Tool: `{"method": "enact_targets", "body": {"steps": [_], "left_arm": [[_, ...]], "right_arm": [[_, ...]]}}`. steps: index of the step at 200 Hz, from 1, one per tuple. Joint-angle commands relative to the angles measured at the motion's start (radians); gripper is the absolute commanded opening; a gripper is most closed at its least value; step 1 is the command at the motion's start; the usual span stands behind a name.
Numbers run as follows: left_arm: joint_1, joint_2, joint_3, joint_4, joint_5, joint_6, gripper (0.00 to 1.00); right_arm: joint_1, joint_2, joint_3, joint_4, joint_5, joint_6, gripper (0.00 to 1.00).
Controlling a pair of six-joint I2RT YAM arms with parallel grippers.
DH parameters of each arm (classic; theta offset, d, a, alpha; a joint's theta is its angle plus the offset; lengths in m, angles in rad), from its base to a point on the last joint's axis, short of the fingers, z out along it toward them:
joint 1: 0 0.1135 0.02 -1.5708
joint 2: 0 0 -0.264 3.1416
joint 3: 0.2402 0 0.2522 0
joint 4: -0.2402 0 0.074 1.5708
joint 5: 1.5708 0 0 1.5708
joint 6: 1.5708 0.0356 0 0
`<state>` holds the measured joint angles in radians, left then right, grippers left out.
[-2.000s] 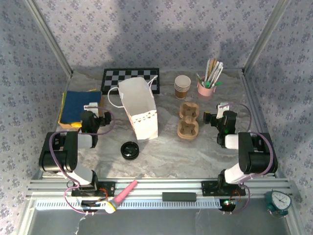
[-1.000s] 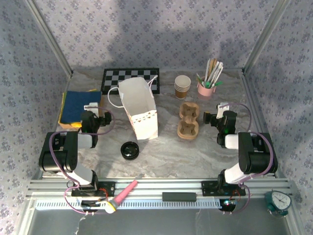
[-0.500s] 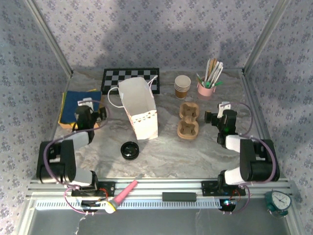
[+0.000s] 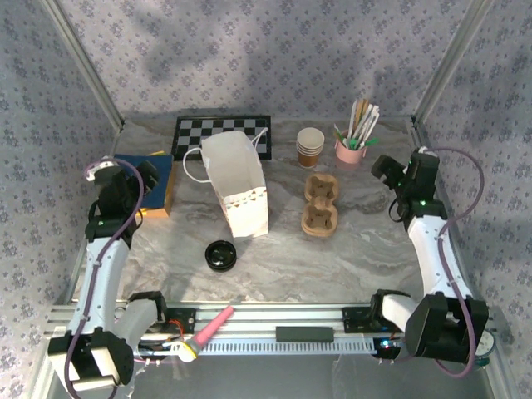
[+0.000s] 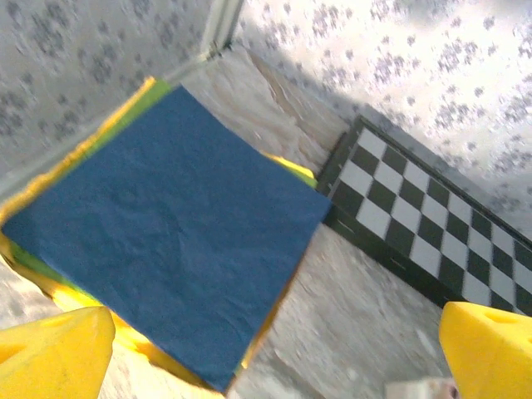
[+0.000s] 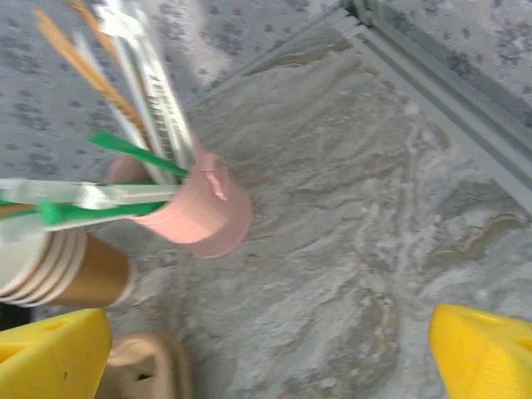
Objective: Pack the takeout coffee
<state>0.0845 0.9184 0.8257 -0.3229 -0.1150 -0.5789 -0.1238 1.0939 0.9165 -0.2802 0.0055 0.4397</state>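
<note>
- Left end effector point(image 5: 266, 366), fingers apart, hovers over the blue napkins point(image 5: 166, 241).
- Right end effector point(image 6: 266, 357), fingers apart, faces the pink holder point(image 6: 195, 216).
- Stack of paper cups point(image 4: 310, 147) stands beside that holder; the takeout coffee cannot be told from it.

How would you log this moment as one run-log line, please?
left gripper: open, above blue napkins | right gripper: open, facing pink stirrer cup | cup stack: untouched | paper bag: upright, open
</note>
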Motion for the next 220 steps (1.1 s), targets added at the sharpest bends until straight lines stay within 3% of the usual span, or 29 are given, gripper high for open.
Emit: {"method": "enact_targets", "body": {"steps": [1,46,63,93,110,125,175,205,220], "left_arm": [[-0.023,0.001,0.089,-0.155,0.103,-0.062,1.0],[-0.144,0.11,0.304,-0.399,0.115,-0.029,1.0],[-0.195,0.126,0.358,-0.44,0.099,-0.022,1.0],[-0.291,0.113,0.395,-0.452,0.075,0.002,1.0],[-0.32,0.118,0.42,-0.482,0.083,0.007,1.0],[-0.331,0.126,0.442,-0.512,0.103,0.01,1.0],[-0.337,0.13,0.482,-0.587,0.074,0.011,1.0],[-0.273,0.109,0.461,-0.554,0.22,0.007,1.0],[-0.25,0.095,0.454,-0.539,0.235,0.018,1.0]], "right_arm": [[0.068,0.006,0.168,-0.21,-0.017,0.024,1.0],[0.372,0.191,0.532,-0.426,0.225,-0.023,0.99],[0.464,0.304,0.665,-0.502,0.295,-0.027,0.86],[0.552,0.526,0.874,-0.611,0.306,-0.038,0.62],[0.56,0.641,0.972,-0.664,0.287,-0.016,0.44],[0.549,0.735,1.043,-0.697,0.255,0.012,0.4],[0.466,0.994,1.252,-0.795,0.167,0.054,0.36],[0.429,1.083,1.334,-0.812,0.151,0.062,0.32],[0.415,1.122,1.374,-0.821,0.146,0.058,0.32]]}}
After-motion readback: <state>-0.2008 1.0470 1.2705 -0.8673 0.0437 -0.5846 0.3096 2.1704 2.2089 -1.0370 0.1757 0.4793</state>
